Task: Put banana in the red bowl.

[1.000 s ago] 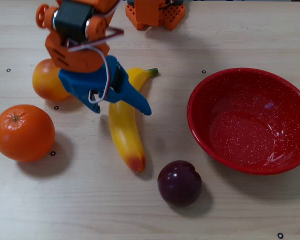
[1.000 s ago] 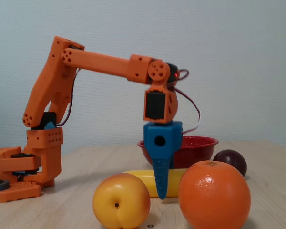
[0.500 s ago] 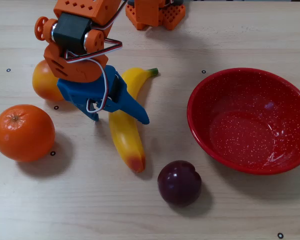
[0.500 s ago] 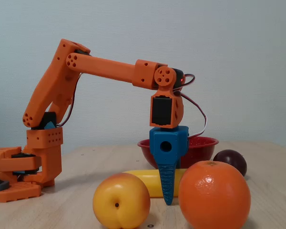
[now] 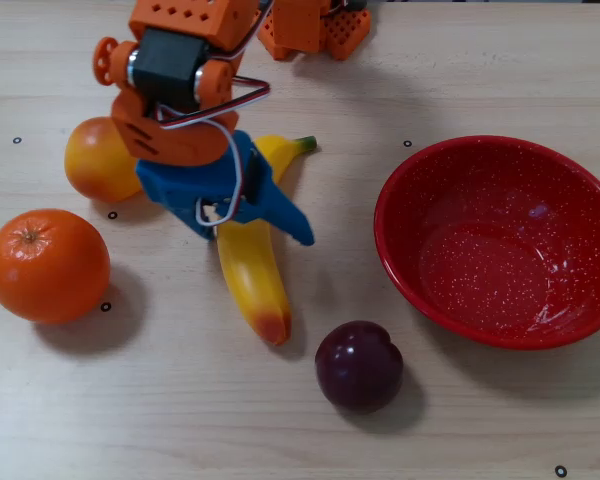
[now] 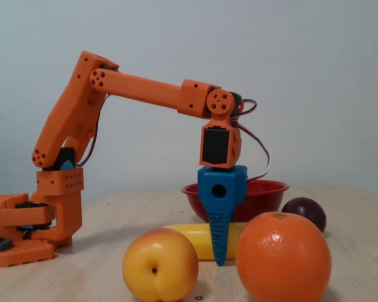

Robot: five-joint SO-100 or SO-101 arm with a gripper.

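The yellow banana (image 5: 252, 280) lies flat on the wooden table, green stem toward the arm's base and orange-red end toward the plum. In the fixed view it (image 6: 189, 239) shows partly behind the peach and orange. My blue gripper (image 5: 250, 225) points straight down over the banana's middle, one finger on each side. The right finger tip stands a little off the banana's edge, so the jaws look open. In the fixed view the gripper (image 6: 222, 251) has one finger reaching the table in front of the banana. The red bowl (image 5: 500, 250) sits empty to the right; it also shows at the back of the fixed view (image 6: 264, 195).
An orange (image 5: 48, 265) and a yellow-orange peach (image 5: 95, 160) lie left of the banana. A dark plum (image 5: 358, 365) lies between the banana's end and the bowl. The arm's orange base (image 6: 38, 220) stands at the table's back.
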